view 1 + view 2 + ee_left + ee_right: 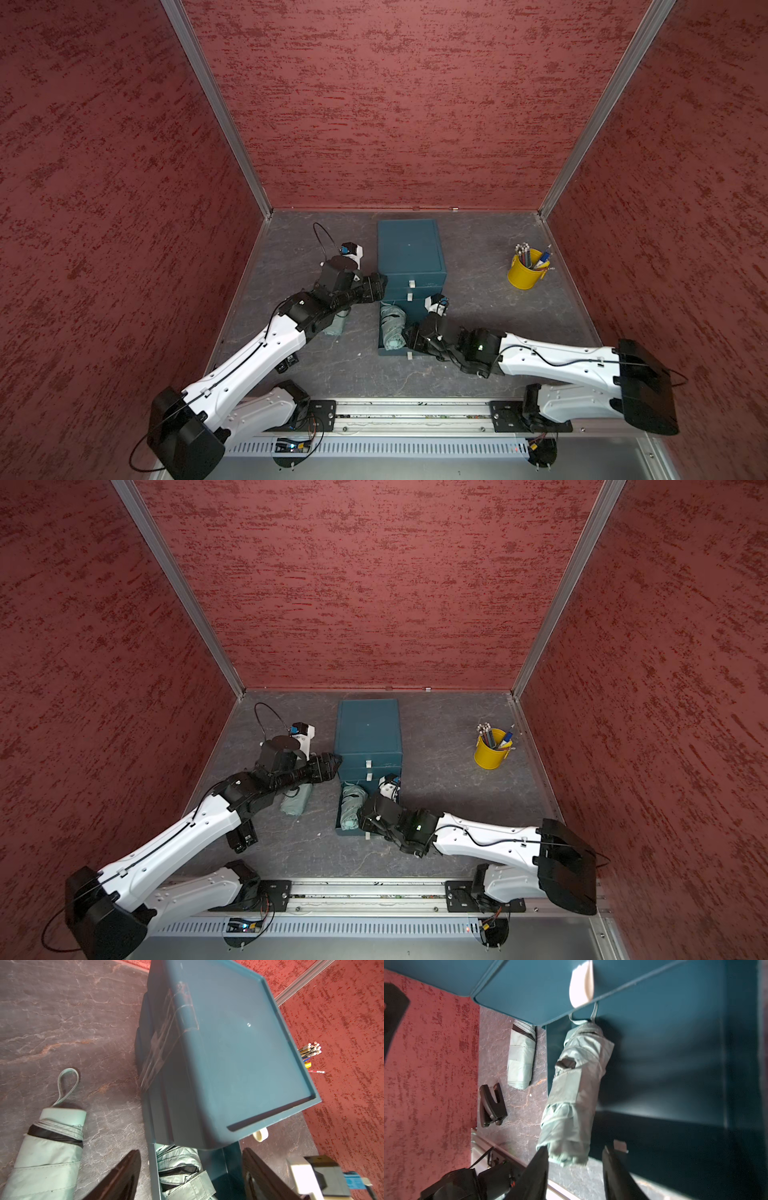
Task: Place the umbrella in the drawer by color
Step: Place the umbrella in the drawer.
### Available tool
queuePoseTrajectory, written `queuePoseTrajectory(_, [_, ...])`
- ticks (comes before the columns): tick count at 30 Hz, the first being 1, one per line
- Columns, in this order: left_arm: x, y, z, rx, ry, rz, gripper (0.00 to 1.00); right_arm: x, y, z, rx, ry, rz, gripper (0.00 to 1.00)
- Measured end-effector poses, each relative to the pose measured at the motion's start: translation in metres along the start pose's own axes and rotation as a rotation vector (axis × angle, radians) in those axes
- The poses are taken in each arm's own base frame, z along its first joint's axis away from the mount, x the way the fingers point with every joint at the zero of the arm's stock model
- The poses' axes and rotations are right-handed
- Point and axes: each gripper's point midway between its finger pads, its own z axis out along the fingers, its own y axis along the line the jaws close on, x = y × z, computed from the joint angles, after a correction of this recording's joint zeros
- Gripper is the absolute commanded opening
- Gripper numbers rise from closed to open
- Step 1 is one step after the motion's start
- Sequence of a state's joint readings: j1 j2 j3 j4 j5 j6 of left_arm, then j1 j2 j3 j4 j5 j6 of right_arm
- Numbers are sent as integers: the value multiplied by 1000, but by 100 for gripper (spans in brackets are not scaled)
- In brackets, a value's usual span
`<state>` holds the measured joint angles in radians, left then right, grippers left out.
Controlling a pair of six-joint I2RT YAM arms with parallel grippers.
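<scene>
We find one pale green umbrella [352, 808] in the open bottom drawer [345, 833] of the teal cabinet [368, 729], centre frame; a second umbrella [296, 801] lies on the table [436, 804], left.

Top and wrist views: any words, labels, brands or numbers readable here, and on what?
No readable text anywhere.
teal drawer cabinet: blank; only pale scuff marks on its side.
umbrella in the open drawer and umbrella on the table: no print.
pens in the yellow cup: markings too small to read.

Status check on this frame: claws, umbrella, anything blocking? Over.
Left claw open beside teal cabinet. Right claw open at end of mint umbrella lying in pulled-out bottom drawer. Second mint umbrella on table, partly under left arm.
</scene>
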<state>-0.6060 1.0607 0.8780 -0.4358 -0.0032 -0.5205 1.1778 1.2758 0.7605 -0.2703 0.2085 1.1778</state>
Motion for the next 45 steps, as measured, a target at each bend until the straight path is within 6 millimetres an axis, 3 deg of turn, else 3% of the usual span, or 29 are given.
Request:
queuePoseTrajectory(4, [4, 3, 2, -7, 11, -6, 79, 13, -1, -2, 12, 19, -71, 18])
queuePoseTrajectory(10, [6, 4, 2, -9, 14, -7, 79, 21, 1, 3, 17, 37, -140, 16])
queuePoseTrajectory(18, [8, 5, 3, -11, 19, -18, 79, 18, 11, 19, 40, 30, -188, 16])
queuePoseTrajectory(26, [17, 10, 1, -15, 33, -31, 79, 13, 2, 37, 89, 25, -187, 38])
queuePoseTrajectory(32, [14, 11, -8, -15, 10, -46, 83, 14, -1, 34, 70, 21, -187, 43])
queuePoseTrajectory(35, [14, 24, -16, -67, -7, -81, 87, 10, 1, 19, 32, 4, -195, 44])
queuePoseTrajectory(39, [18, 67, -28, -202, -37, -190, 87, -4, 23, -13, -76, -45, -221, 44])
queuePoseTrajectory(42, [34, 109, -34, -304, -34, -294, 88, -12, 38, -34, -153, -81, -239, 45])
queuePoseTrajectory(45, [59, 147, -33, -388, 1, -401, 88, -15, 42, -43, -188, -98, -256, 45])
